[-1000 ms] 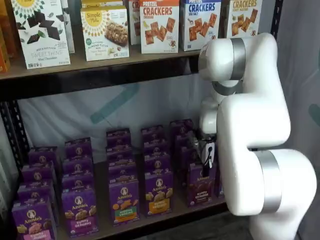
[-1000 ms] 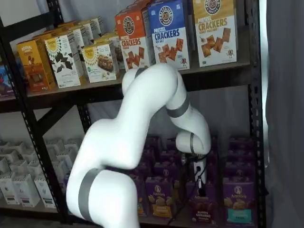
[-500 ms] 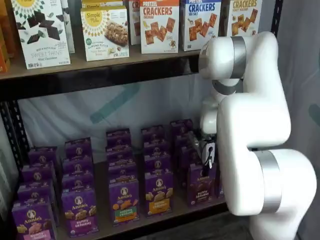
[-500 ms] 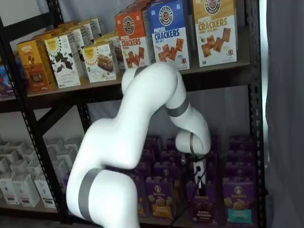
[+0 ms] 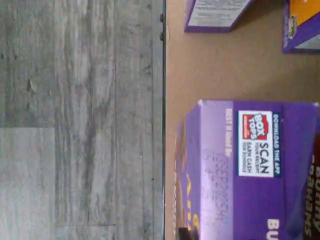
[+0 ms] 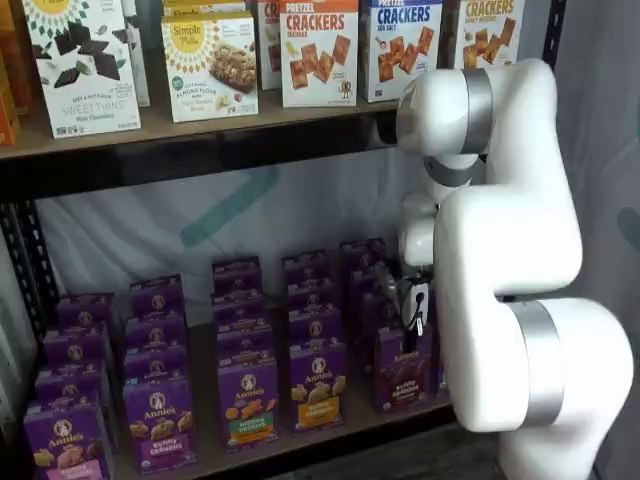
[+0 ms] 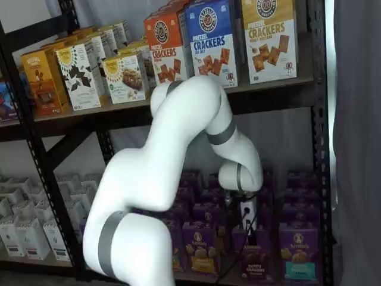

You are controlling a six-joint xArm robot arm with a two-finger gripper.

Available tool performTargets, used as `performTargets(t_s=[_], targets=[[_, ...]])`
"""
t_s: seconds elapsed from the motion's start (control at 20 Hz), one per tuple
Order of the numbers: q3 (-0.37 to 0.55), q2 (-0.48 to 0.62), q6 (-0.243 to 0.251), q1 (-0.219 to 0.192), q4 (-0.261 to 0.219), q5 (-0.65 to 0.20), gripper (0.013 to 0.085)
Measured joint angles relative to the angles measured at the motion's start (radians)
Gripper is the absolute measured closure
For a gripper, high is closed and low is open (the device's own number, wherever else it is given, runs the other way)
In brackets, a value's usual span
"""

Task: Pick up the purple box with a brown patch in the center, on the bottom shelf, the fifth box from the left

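Your claw (image 6: 412, 322) has just finished closing: a second ago it sat slightly lower over the purple box (image 6: 403, 372), and now it sits a touch higher with its fingers clamped on that box's top edge. The box looks barely raised, if at all, so you likely have the grasp and the lift is only beginning.

The purple box stands at the lower right of the frame in both shelf views, at the front of the bottom shelf (image 6: 330, 428), partly behind the white arm. In the wrist view its top flap with the scan label (image 5: 257, 143) fills the lower right.

Watch the neighbours: an orange-banded carton (image 6: 318, 385) stands just beside it, more purple cartons are packed close behind, and a teal-banded one (image 7: 299, 253) sits alongside. Lift straight up.
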Motion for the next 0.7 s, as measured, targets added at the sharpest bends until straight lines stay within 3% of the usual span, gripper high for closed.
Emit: performTargets(t_s=[0.2, 0.45, 0.7], targets=[[0.026, -0.022, 0.044, 0.002, -0.047, 0.005, 0.0650], [0.099, -0.091, -0.079, 0.008, 0.096, 0.029, 0.0650], [0.204, -0.181, -0.159, 0.010, 0.186, 0.020, 0.0650]])
